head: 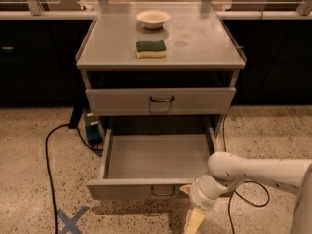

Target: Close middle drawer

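The middle drawer (158, 162) is a grey metal drawer pulled far out of the cabinet, and its deep tray is empty. Its low flat front (131, 189) carries a small dark wire handle (163, 192). My gripper (194, 213) is at the end of the white arm (253, 172), which comes in from the right. It sits at the right end of the drawer front, just right of the handle, and hangs down towards the floor. The taller-fronted drawer (161, 100) above is nearly shut.
A white bowl (153, 18) and a green and yellow sponge (150, 48) lie on the cabinet top (204, 43). A black cable (48, 165) runs over the floor at the left. A blue tape cross (70, 220) marks the floor at the front left. Dark cabinets stand on both sides.
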Controlling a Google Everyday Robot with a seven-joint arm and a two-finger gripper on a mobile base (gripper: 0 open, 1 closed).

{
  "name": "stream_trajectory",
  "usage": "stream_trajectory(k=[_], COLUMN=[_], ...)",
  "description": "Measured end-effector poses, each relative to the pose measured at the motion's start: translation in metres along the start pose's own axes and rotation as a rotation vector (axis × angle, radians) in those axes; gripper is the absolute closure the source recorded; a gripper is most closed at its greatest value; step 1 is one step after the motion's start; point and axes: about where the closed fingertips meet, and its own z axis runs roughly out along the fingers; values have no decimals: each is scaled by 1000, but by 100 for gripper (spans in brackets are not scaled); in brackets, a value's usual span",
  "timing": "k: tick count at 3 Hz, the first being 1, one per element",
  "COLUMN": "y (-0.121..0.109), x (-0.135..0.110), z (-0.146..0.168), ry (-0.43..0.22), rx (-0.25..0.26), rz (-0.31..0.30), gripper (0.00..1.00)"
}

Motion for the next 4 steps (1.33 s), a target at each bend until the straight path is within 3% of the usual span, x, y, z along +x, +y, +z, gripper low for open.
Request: stream_trajectory(k=[1,2,3,4], y=[-72,-78,-104,-150], x=[8,7,4,-10], z=[-8,-10,-17,-10], ry=[-57,-58,-57,-55], rx=[3,5,15,-7], rz=[78,85,109,134], gripper=[0,0,0,0])
